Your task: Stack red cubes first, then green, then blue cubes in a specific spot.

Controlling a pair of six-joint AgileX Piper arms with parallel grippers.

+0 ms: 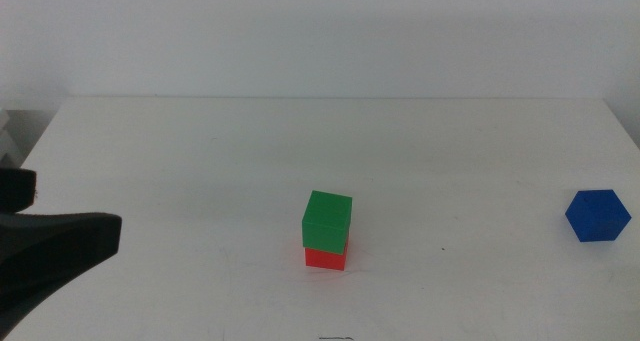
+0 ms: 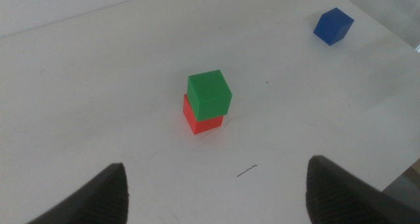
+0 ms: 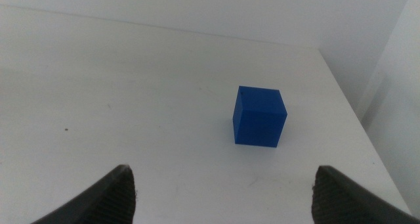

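Green cube [image 1: 327, 220] sits on the red cube [image 1: 325, 257] mid-tabletop [image 1: 200, 151]; the blue cube [image 1: 598, 216] lies well apart at the right edge, and the left hand [image 1: 45, 256] reaches in high from the left. Left wrist: jaws spread, empty, facing the stack. Right wrist: right hand [image 3: 223, 194] spread, empty, aimed at the blue cube.

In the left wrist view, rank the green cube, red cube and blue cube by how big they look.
1. green cube, nearest and fully visible.
2. blue cube, smaller only through distance.
3. red cube, mostly hidden under the green, so this ranking is unsure.
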